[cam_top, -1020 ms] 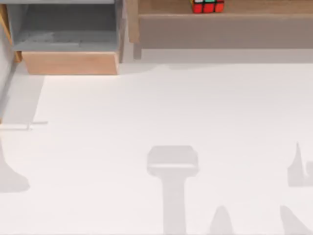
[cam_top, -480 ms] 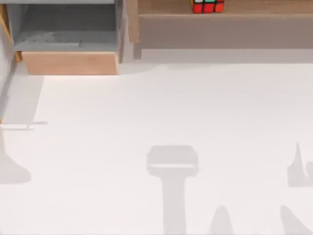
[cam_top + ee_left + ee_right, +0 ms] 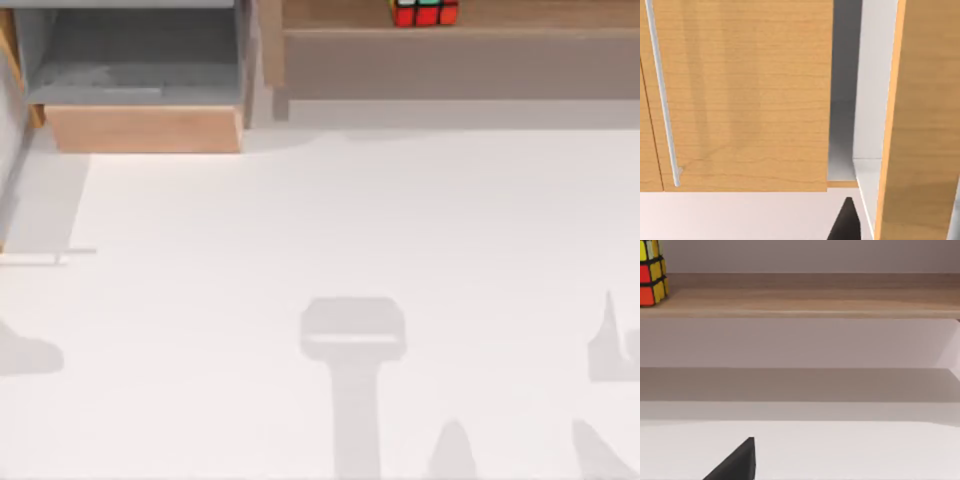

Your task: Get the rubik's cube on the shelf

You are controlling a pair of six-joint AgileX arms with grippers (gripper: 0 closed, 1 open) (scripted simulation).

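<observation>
The rubik's cube (image 3: pixel 425 12) rests on the shelf (image 3: pixel 520 14), a long wooden ledge at the far right of the white bench (image 3: pixel 350 220); the right wrist view also shows the cube on the ledge. At the far left stands a grey-lined box (image 3: pixel 140 70) with a wooden front. Whether either arm's jaws are parted or closed cannot be told.

A: What colours does the rubik's cube (image 3: pixel 425 12) show?
B: Red, green and white stickers edged in black; yellow too from the right wrist.
A: The shelf (image 3: pixel 500 14)?
B: Light-brown wood grain, grey-brown panel below. The table (image 3: pixel 350 220) is white.
</observation>
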